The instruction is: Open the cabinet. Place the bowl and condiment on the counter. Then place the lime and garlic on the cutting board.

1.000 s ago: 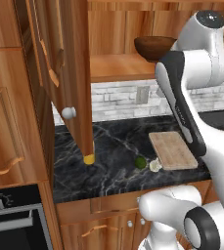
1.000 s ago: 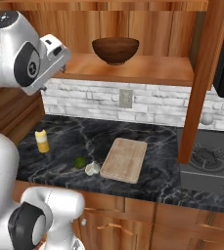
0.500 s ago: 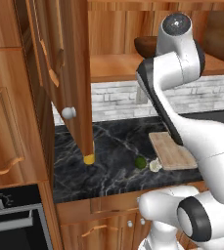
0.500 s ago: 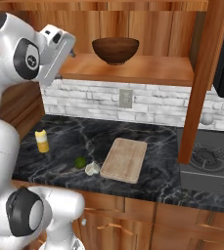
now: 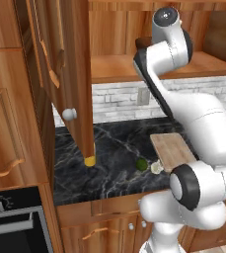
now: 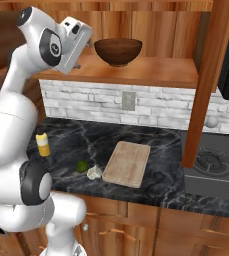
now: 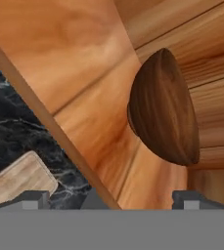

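**Bowl on the open cabinet shelf, robot hand beside it**

While the cabinet door [image 5: 77,74] stands swung wide, one dark wooden bowl [image 6: 118,51] sits on the cabinet shelf [image 6: 151,72], well above the black marble worktop [image 6: 161,145]. The white arm reaches up to the shelf, and its gripper [image 6: 76,60] hovers just left of the bowl without touching it. From the hand view the fingers [image 7: 33,199] stand wide apart with nothing between them, and the bowl's curved side lies ahead, toward the right finger.

What could go wrong: the bowl is round and smooth, so fingers closing off-centre on its curve may push it along the shelf or let it slip free; a dropped bowl would fall toward the things below. The open door hangs close beside the arm and could be struck on the way down.

Counted on the worktop: one yellow condiment bottle [image 6: 43,143], one lime [image 6: 81,166], one garlic [image 6: 94,173] touching or just beside the lime, hard to tell which, and one cutting board [image 6: 127,163], bare.
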